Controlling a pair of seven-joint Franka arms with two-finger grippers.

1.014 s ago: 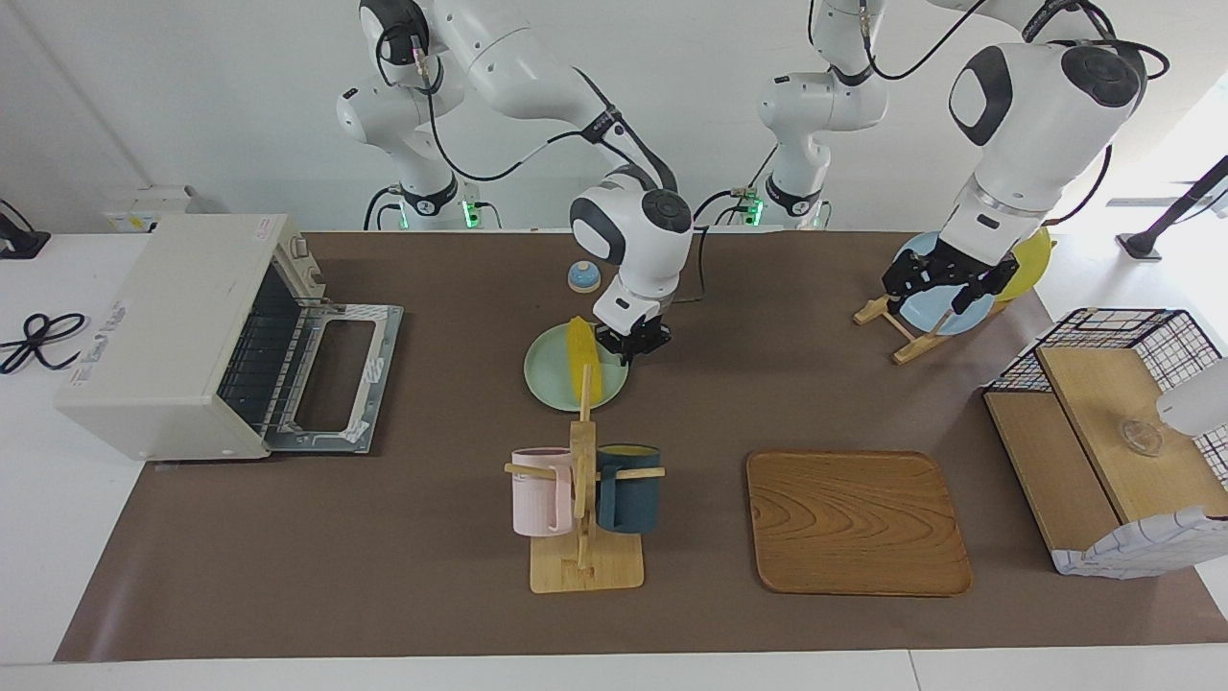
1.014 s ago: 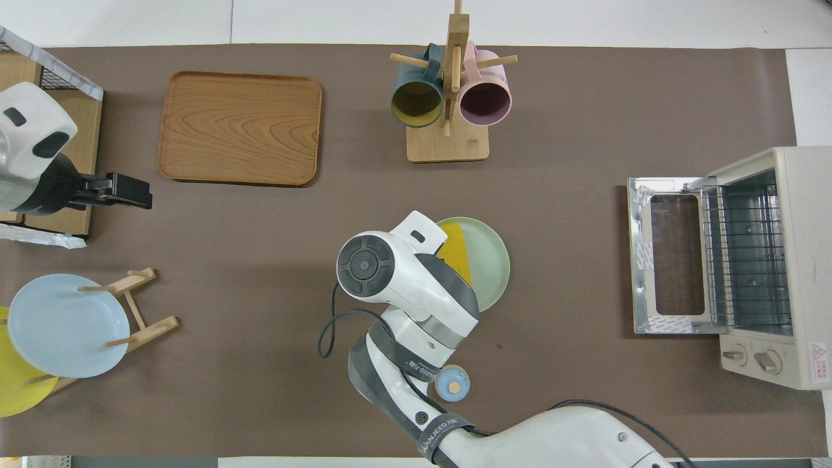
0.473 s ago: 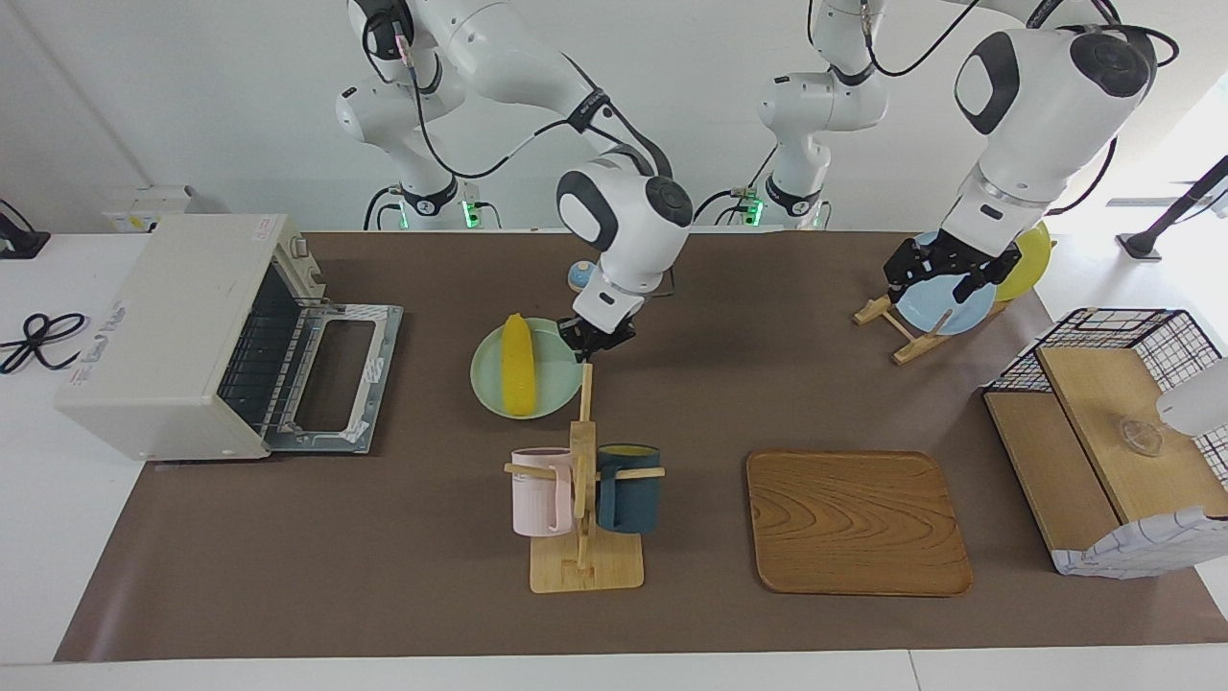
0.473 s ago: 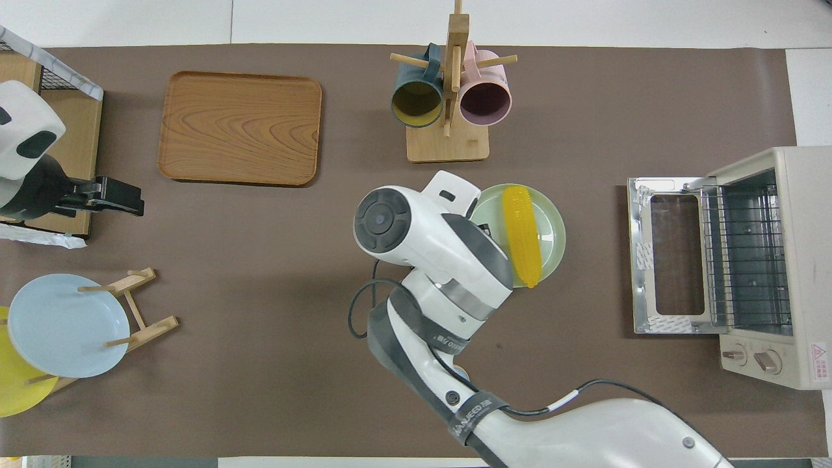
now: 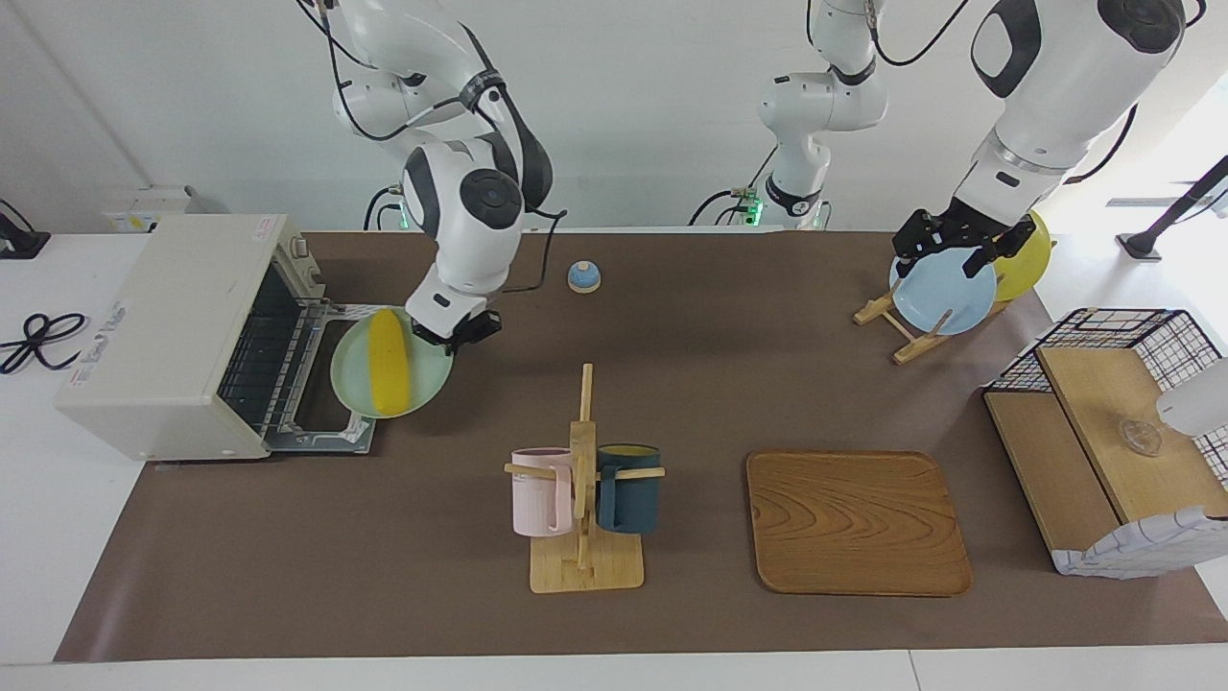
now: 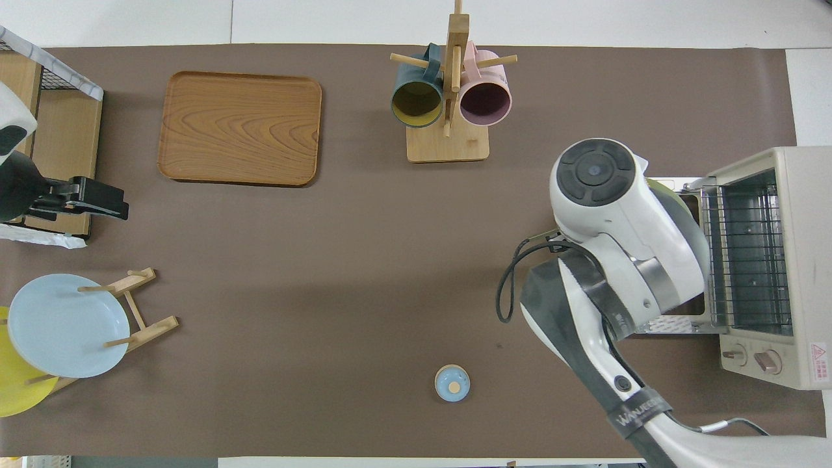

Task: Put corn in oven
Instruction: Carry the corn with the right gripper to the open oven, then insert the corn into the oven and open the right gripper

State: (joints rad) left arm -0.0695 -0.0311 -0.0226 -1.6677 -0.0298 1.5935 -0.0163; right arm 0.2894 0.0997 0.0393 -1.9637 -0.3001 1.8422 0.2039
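Brown mat-covered table carries everything. At the right arm's end stands the boxy cream-white toaster oven, its drop-down door lying open and flat toward the table's middle, wire rack showing inside. At the left arm's end sits a wire-and-wood basket shelf. A rectangular wooden tray lies toward the edge farthest from the robots, and beside it, toward the oven's end, stands a wooden mug tree with a pink mug and a dark blue mug hung on its pegs. Near the robots at the left arm's end, a wooden plate rack holds a pale blue plate and a round yellow plate. The right gripper is clamped on the rim of a round pale green plate, held over the open oven door, just before the oven mouth. The bright yellow tapered corn cob lies on that plate, its long axis running from the robots' edge toward the far edge, parallel to the oven mouth; which end is the tapered one I cannot tell. In the overhead view the right arm covers corn and most of the plate. The left gripper hovers near the plate rack, fingers spread apart, holding nothing. A small blue domed object sits alone near the robots, mid-table. Nothing stands between plate and oven rack.
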